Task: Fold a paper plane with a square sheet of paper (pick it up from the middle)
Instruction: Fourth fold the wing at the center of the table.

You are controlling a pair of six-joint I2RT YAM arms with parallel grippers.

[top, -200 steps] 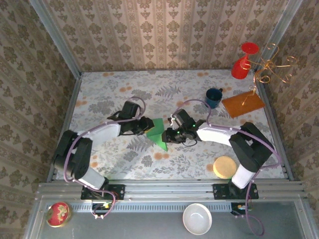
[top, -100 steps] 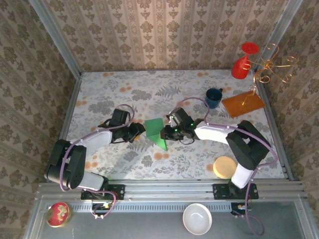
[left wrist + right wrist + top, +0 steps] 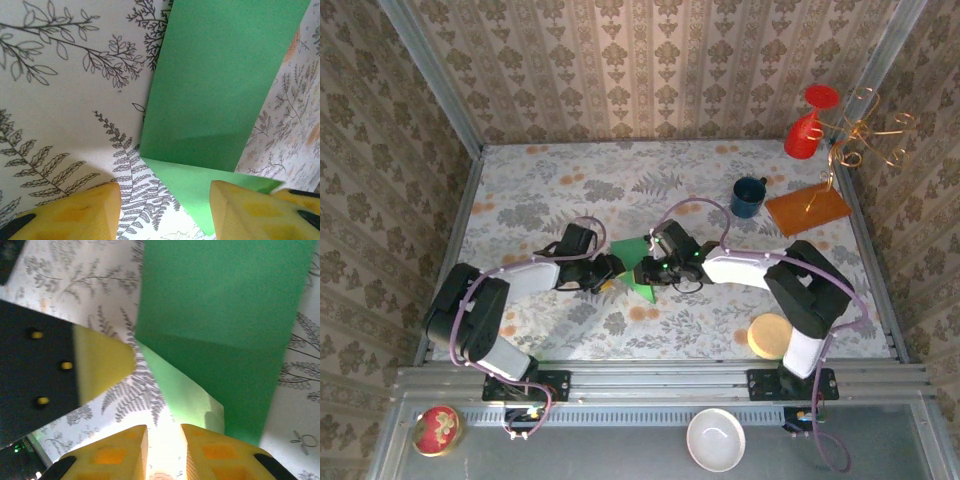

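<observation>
square sheet of paper [image 3: 220, 75] mid table [image 3: 540, 190], partly folded, not yet plane-shaped | left gripper [image 3: 165, 200] apart around flap tip, clamping nothing | right gripper [image 3: 164, 440] nearly together at flap edge, grip unclear | remaining: most creases

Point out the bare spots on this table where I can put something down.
Bare: the far-left table, between the back wall and left arm; also the strip between the paper and near edge, left of the yellow disc. Crowded: the centre, where left gripper and right gripper meet the paper, and the far-right corner with mug and board.
</observation>
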